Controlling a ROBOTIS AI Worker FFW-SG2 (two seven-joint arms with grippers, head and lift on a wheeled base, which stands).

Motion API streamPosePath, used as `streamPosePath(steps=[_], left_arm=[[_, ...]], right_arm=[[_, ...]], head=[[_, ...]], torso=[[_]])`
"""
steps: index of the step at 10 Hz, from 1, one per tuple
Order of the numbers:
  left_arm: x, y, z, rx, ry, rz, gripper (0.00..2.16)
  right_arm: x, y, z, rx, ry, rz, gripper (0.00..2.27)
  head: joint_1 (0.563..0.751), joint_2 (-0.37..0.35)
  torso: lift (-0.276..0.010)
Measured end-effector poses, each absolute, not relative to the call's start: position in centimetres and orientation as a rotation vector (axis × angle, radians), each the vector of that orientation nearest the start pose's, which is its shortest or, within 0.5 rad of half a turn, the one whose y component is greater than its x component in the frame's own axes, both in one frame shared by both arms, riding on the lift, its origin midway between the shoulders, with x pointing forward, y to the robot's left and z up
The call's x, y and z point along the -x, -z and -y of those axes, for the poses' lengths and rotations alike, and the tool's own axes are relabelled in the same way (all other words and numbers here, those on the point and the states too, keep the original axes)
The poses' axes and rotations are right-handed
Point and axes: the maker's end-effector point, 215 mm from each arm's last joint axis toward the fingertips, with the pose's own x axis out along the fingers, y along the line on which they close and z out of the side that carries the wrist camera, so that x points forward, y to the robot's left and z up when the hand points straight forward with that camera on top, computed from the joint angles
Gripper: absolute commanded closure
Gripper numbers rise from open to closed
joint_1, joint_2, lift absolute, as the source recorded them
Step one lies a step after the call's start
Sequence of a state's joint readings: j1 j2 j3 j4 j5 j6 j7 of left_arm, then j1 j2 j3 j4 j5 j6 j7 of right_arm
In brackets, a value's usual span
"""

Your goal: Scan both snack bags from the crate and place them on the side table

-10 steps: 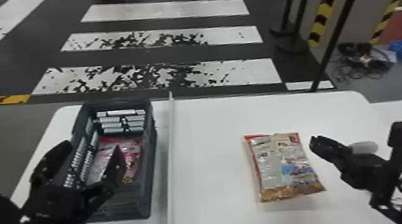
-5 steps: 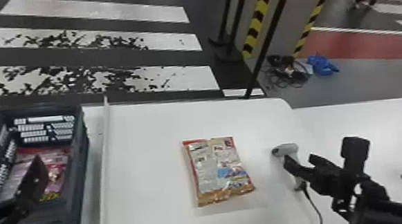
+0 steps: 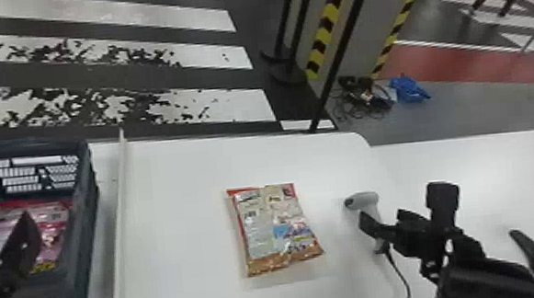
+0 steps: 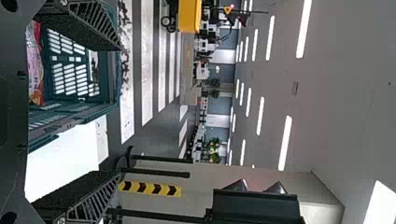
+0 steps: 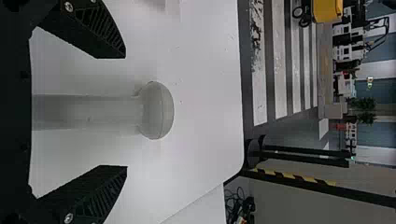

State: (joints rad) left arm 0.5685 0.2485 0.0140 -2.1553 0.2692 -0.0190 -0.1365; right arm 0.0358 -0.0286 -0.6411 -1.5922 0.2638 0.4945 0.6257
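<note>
Snack bag (image 3: 277,228) between white divider (image 3: 120,237) and scanner (image 3: 366,200).

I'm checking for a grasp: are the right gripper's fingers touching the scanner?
Apart. In the right wrist view, the right gripper is open, its fingers standing on either side of the scanner, with white table between it and each finger.

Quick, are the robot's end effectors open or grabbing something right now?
Left end effector: open, holding nothing.
Right end effector: open, with the scanner between its fingers, not gripped.
</note>
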Motion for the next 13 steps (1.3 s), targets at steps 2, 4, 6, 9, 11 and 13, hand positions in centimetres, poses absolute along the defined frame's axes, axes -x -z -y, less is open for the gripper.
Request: streamPosePath(steps=[2,4,6,9,11,13], left_arm=[[-42.6,29.8,-21.3,0.054,0.261,0.024,0.04],[-42.7,29.7,-21.3,0.055,0.261,0.024,0.04],[-42.7,29.8,-21.3,0.055,0.26,0.023,0.05],[-42.7,29.8,-21.2,0.056,0.262,0.023,0.06],[-42.7,29.8,-21.1,0.058,0.265,0.023,0.06],[-42.7,29.7,-21.1,0.058,0.264,0.025,0.06]], right_arm=[[-46.4,50.2,49.2,-0.034,0.095,-0.596,0.22],[-46.9,51.2,48.9,-0.041,0.062,-0.64,0.63],[-46.9,52.0,48.7,-0.041,0.041,-0.677,2.02],[-46.5,52.3,49.2,-0.022,0.055,-0.695,2.24],[-46.1,52.2,48.9,-0.018,0.059,-0.692,2.24],[-45.7,50.6,47.4,-0.002,0.052,-0.658,2.24]], head=[[0.695,-0.339],[0.695,-0.337],[0.695,-0.331],[0.695,-0.339],[0.695,-0.34],[0.695,-0.327]], torso=[[-0.098],[-0.098],[-0.098],[-0.098],[-0.098],[-0.098]])
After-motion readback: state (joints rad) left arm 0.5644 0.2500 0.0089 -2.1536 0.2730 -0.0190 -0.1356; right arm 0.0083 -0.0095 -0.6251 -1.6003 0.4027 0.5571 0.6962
